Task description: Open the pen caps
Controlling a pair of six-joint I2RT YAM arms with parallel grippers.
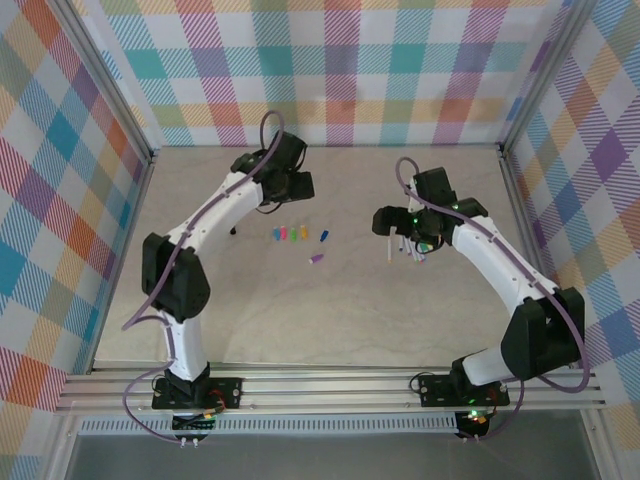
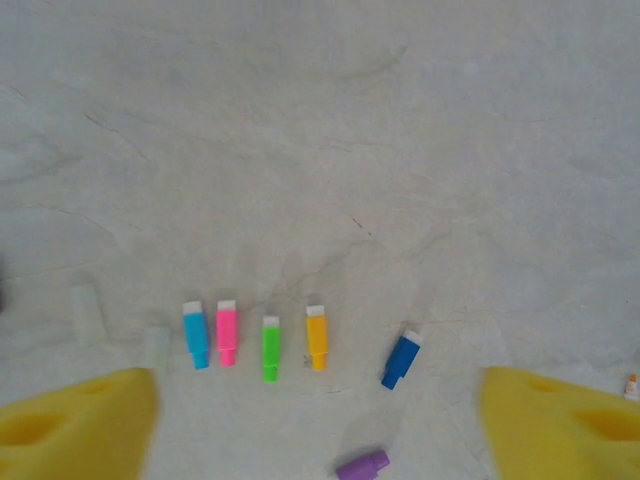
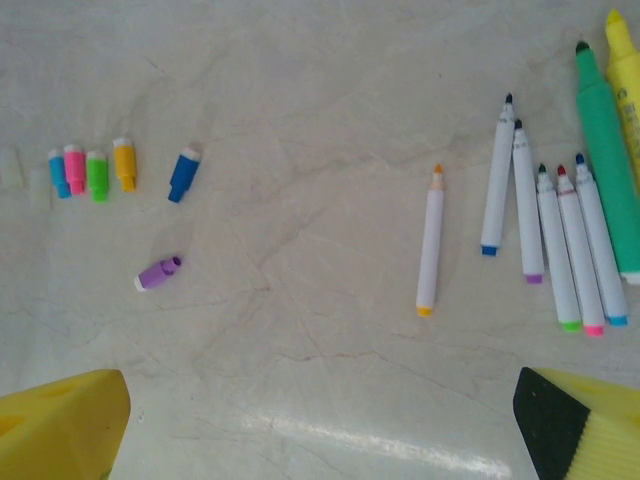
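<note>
Counter walled by checked panels on three sides, well apart from everything. Pen caps sit in a row mid-counter, purple cap stray nearer me; uncapped pens lie to their right. My left hand and right hand both gape wide, holding nothing.

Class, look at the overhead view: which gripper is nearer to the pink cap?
Left. The left gripper hovers just beyond the pink cap, on its back-wall side. The right gripper is well off to the cap's right, over by the pens.
</note>
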